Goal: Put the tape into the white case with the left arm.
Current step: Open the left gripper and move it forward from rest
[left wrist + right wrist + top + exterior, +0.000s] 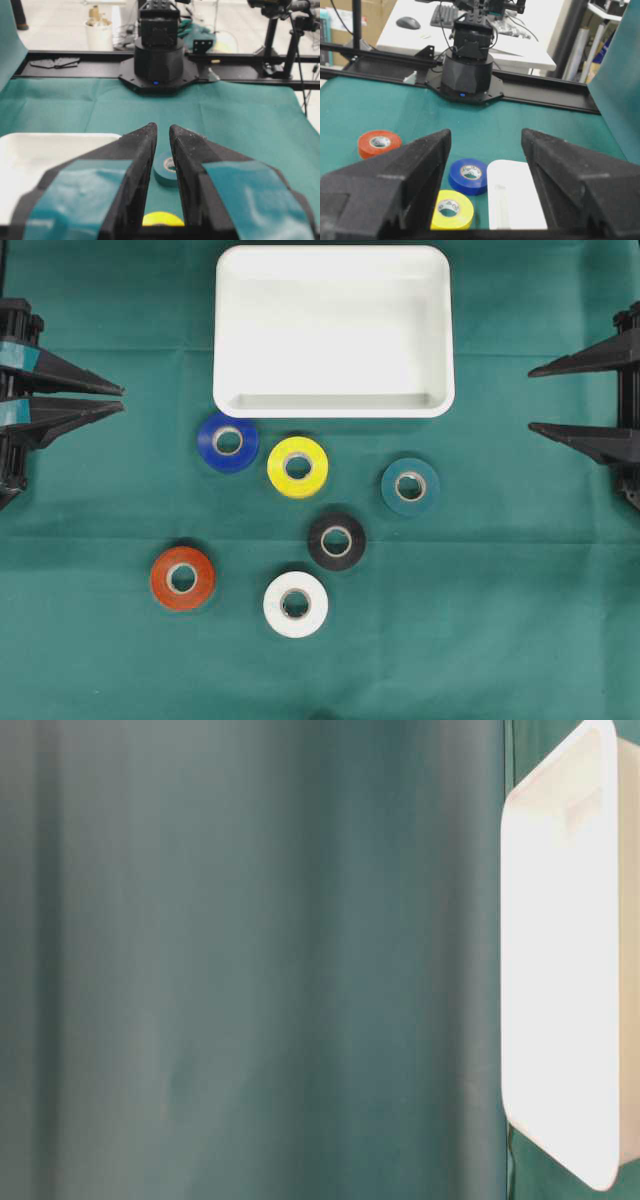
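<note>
Six rolls of tape lie flat on a green cloth (520, 640), seen from overhead, with a robot arm parked at either side.

Nearest the bottom edge of the overhead view sits the white tape roll (295, 604). Just up and to its left is the orange-red tape roll (182, 578). Above and to the right of the white one lies the black tape roll (336, 541). Further up, the teal tape roll (410, 486) sits to the right, the yellow tape roll (298, 467) in the middle, and the blue tape roll (228, 441) to the left, just beside the yellow one. None of the rolls touch each other.

Beyond the rolls, at the top centre, rests the white case (333, 400), a shallow tray with rounded corners and nothing inside it. The blue and yellow rolls lie near its lower rim. All the tape is outside the case.

At the left edge, the left gripper (120, 398) points toward the middle, its teal-banded fingers nearly together with a narrow slit between them, holding nothing. At the right edge, the right gripper (532, 398), plain black, has its fingers spread well apart, also holding nothing. Both grippers are well apart from the rolls and the case.

The table-level view is blurred: only green cloth and one side of the case show.
</note>
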Robot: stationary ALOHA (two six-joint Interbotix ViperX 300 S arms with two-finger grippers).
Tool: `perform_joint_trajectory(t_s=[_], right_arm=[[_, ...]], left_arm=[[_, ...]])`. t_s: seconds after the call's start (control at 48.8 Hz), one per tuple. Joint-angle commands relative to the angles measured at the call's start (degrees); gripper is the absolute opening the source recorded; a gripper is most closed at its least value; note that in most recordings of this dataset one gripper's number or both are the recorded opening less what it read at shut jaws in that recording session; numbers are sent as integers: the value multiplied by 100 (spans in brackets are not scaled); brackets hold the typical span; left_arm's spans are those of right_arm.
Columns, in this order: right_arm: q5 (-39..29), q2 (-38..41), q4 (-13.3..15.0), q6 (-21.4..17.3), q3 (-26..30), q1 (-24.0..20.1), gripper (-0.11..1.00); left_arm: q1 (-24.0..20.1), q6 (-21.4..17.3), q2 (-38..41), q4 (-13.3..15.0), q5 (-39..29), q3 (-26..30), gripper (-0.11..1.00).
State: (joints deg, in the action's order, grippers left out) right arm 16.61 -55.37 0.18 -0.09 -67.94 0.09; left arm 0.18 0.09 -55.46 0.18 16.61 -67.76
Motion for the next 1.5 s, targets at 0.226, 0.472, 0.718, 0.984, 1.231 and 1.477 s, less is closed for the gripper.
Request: perform_joint_trajectory(t_s=[0.226, 0.472, 0.718, 0.984, 1.231, 1.477], right_arm=[[-18, 35, 70, 9, -62, 62, -7], [-18, -79, 62, 0, -114, 62, -9], [-18, -202, 62, 0, -211, 62, -9], [-79, -211, 62, 0, -264, 62, -9], [-378, -220, 62, 0, -606, 176, -9], [-993, -431, 70, 0, -949, 246, -9]], left_arm=[[88, -18, 79, 123, 97, 158, 1], [237, -26, 255, 114, 105, 132, 2], [448, -132, 501, 114, 114, 220, 26], [387, -149, 422, 114, 97, 229, 95], [-44, -105, 694, 141, -334, 264, 100], [-79, -44, 1230, 149, -1063, 519, 100]])
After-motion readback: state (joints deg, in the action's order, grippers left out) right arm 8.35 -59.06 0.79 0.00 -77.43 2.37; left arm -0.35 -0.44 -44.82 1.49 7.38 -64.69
